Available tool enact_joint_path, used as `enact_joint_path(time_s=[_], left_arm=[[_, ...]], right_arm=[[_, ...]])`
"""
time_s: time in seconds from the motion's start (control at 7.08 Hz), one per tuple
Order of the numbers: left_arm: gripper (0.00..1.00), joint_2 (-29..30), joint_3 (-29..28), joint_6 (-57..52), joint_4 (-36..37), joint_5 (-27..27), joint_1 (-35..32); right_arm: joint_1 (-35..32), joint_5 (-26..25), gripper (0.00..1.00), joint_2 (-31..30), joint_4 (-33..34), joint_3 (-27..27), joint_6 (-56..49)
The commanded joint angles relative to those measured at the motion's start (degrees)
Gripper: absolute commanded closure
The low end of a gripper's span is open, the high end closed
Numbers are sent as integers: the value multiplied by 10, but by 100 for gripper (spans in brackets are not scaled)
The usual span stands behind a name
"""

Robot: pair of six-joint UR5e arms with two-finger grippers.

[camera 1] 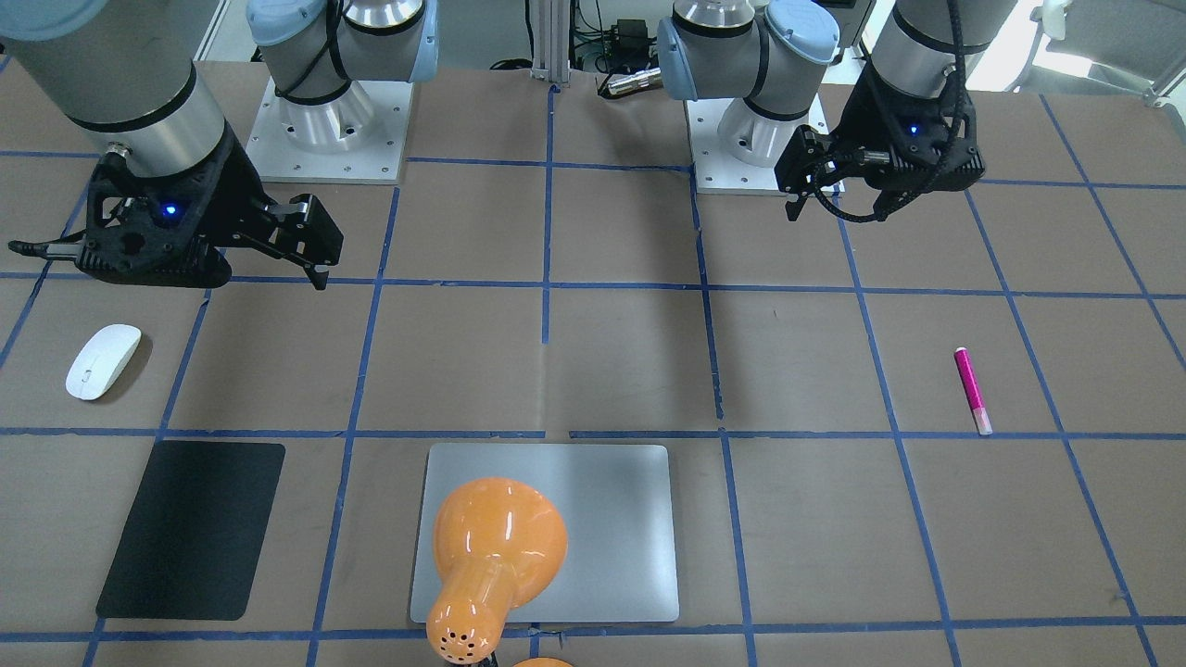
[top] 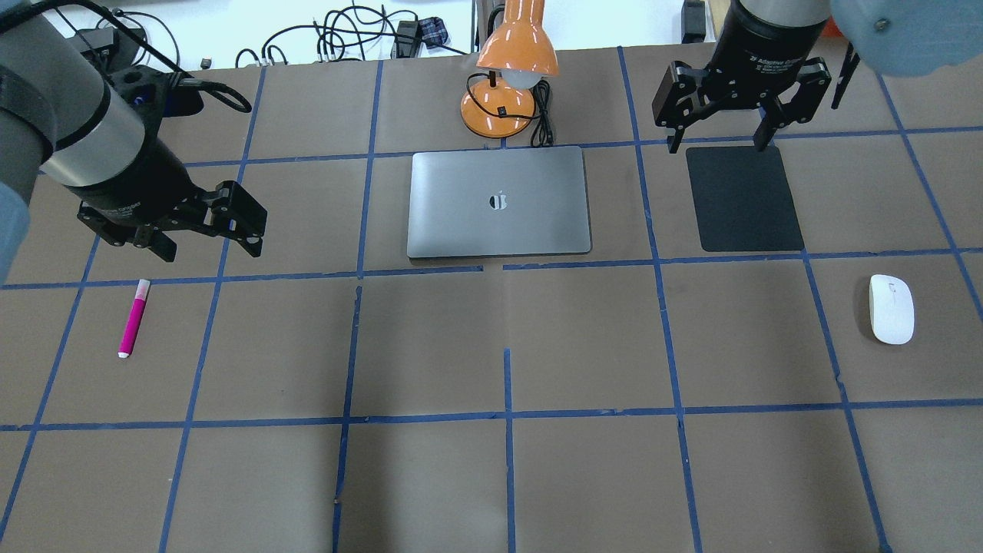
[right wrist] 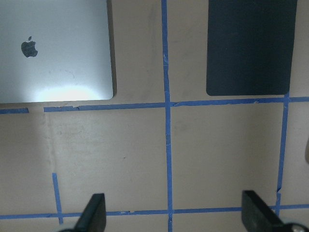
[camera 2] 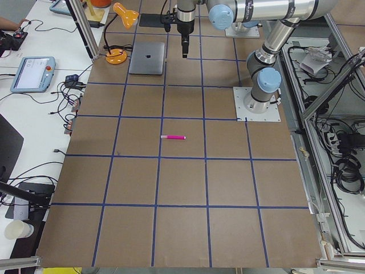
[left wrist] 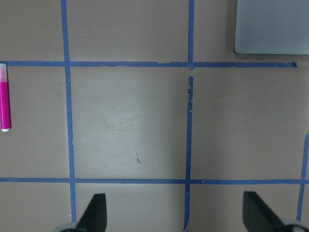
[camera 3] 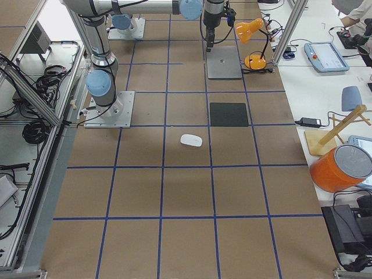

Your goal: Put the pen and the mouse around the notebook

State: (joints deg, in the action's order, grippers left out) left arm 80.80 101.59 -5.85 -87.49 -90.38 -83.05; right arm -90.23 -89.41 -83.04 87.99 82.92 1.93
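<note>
The magenta pen (top: pixel 132 317) lies flat on the brown table at my left, also seen in the left wrist view (left wrist: pixel 4 99) at the frame's left edge. My left gripper (top: pixel 211 247) hovers open and empty above the table, between the pen and the silver notebook (top: pixel 499 201). On my far right rests the white mouse (top: pixel 891 309), alone in its taped square. My right gripper (top: pixel 716 144) hangs open and empty over bare table short of a black mat (top: pixel 743 198), well away from the mouse. Both wrist views show fingers (left wrist: pixel 96 210) (right wrist: pixel 96 210) spread wide.
An orange desk lamp (top: pixel 507 69) stands just beyond the notebook, its shade leaning over the notebook's far edge. The black mat lies to the notebook's right. Blue tape lines grid the table. Cables and equipment sit past the far edge.
</note>
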Motion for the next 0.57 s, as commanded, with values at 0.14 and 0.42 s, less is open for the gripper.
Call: enact_joint_path(time_s=[0.14,0.42], left_arm=[[0,0,1,-4,-6,-2,5],[0,1,1,-4,-8,-2,6]], right_arm=[[1,5,0,2,1,0,-1],[1,3,0,4,0,0,-1]])
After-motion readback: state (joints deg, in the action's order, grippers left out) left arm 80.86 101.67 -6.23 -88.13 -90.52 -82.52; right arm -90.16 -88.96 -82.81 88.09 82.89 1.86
